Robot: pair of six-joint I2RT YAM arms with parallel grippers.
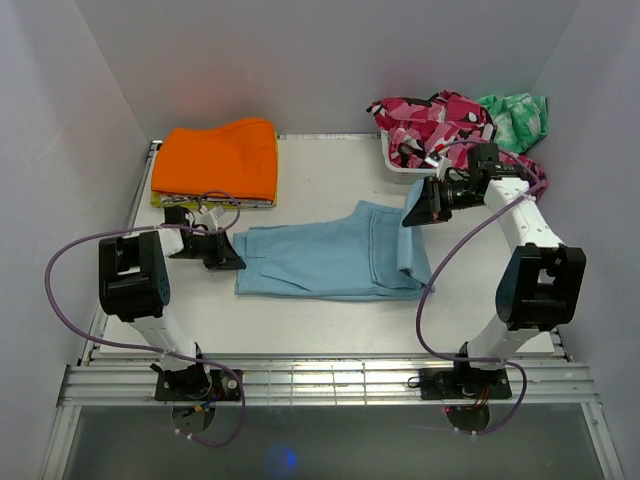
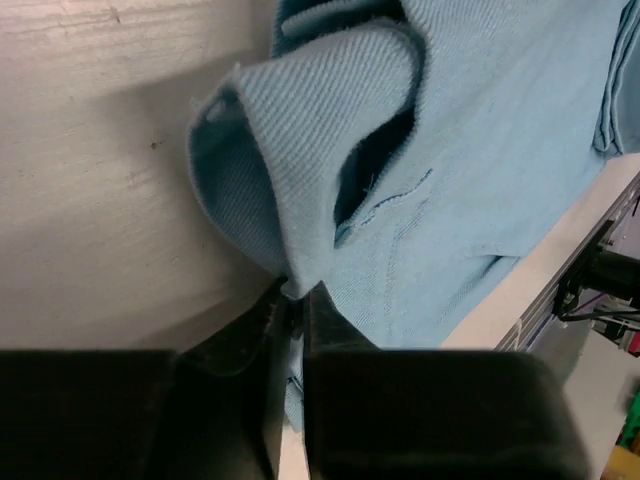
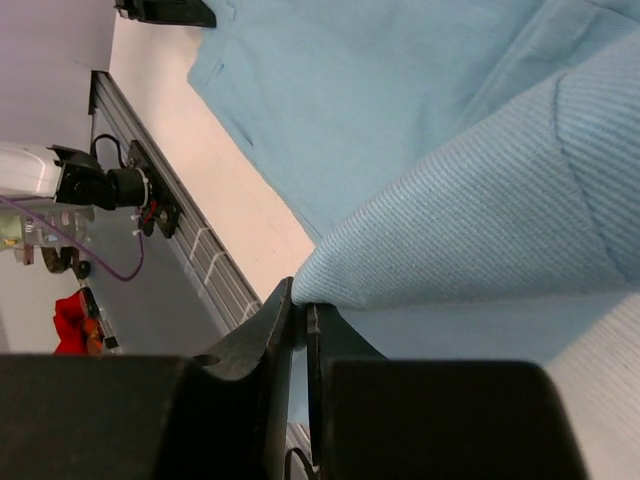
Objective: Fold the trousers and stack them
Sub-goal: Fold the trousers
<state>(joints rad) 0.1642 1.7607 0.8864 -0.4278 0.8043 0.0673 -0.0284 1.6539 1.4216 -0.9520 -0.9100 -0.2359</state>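
At either end of the trousers (image 1: 330, 262), the left gripper (image 2: 297, 297) and right gripper (image 3: 301, 303) each pinch blue cloth, jaws nearly closed.

I count one pair of blue trousers (image 1: 330, 262), one orange folded garment (image 1: 218, 158), one pink camouflage garment (image 1: 430, 120), one green garment (image 1: 515, 118), one white basket (image 1: 391, 159).

This is looking like a robotics lab cell: plain white walls (image 1: 330, 60) are enclosing a white table (image 1: 320, 170), while the left arm (image 1: 135, 280) and right arm (image 1: 535, 285) are sitting bolted to an aluminium rail (image 1: 330, 382), trailing purple cables (image 1: 419, 315).
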